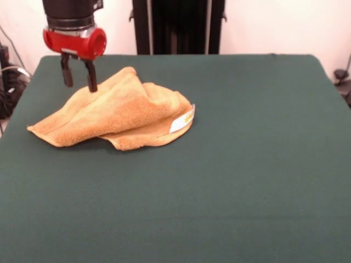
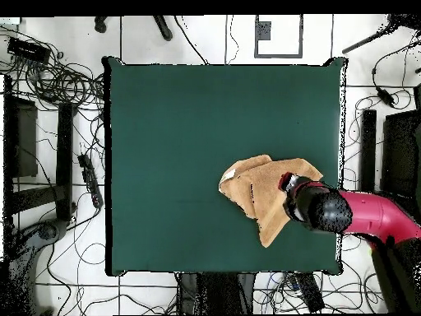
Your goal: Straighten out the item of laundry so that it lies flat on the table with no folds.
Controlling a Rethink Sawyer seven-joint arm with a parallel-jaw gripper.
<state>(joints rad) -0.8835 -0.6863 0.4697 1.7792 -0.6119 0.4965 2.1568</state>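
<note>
Your towel (image 1: 118, 112) sits in the left half of the front view, toward the upper left of the table (image 1: 247, 181), and it is far from flat: one layer is folded over another into a rough wedge, with a raised ridge running up to a peak near the top and the small white tag (image 1: 182, 121) showing at its right edge. In the overhead view the same towel (image 2: 259, 191) lies right of centre, partly under the arm. You are, I judge, at the start of a grasp, with the unfolding itself not yet done. The gripper (image 1: 79, 75) hangs at the upper left of the front view with its two dark fingers (image 1: 91, 76) parted by a modest gap and nothing between them; both tips are well above the towel, touching nothing. Your next move probably calls for pinching only the top layer near that peak and drawing it away from the lower layer.
</note>
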